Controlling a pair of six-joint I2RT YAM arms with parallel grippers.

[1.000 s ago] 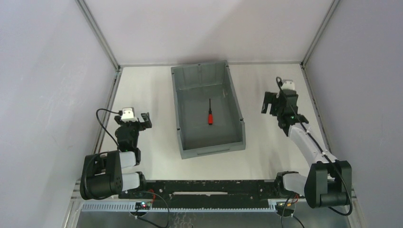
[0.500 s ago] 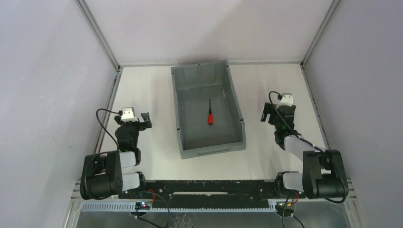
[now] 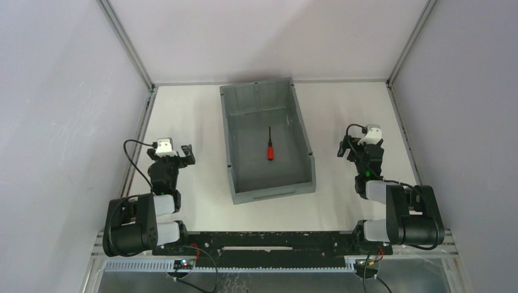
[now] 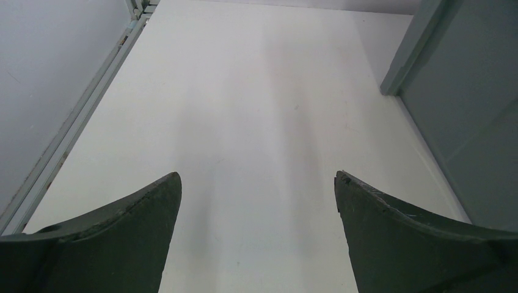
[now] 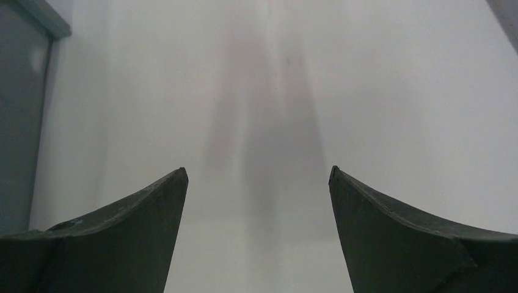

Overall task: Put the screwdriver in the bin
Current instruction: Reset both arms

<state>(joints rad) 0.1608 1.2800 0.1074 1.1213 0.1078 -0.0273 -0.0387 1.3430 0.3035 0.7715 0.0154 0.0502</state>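
Two arms, one bin, one screwdriver, on a white table (image 3: pixel 189 110).

Top external view:
- Bin (image 3: pixel 227 140): grey, rectangular, at mid-table between the two arms, its low front lip towards the arm bases.
- Screwdriver (image 3: pixel 269 149): red handle, thin black shaft, lying flat on the bin floor near its centre, shaft towards the far wall. Nothing touches it.
- Left gripper (image 3: pixel 178 156): over the table left of the bin, well apart from the screwdriver, with the bin's left wall between them.
- Right gripper (image 3: pixel 360 149): over the table right of the bin, at about the same depth as the screwdriver, with the bin's right wall between them.

Left wrist view:
- Both dark fingers (image 4: pixel 122 232) spread wide, with only bare table between them and nothing held.
- Bin's outer wall fills the right edge. Screwdriver not visible.

Right wrist view:
- Fingers (image 5: pixel 397 232) likewise spread wide over bare table, holding nothing.
- Strip of the bin's outer wall at the left edge. Screwdriver not visible.
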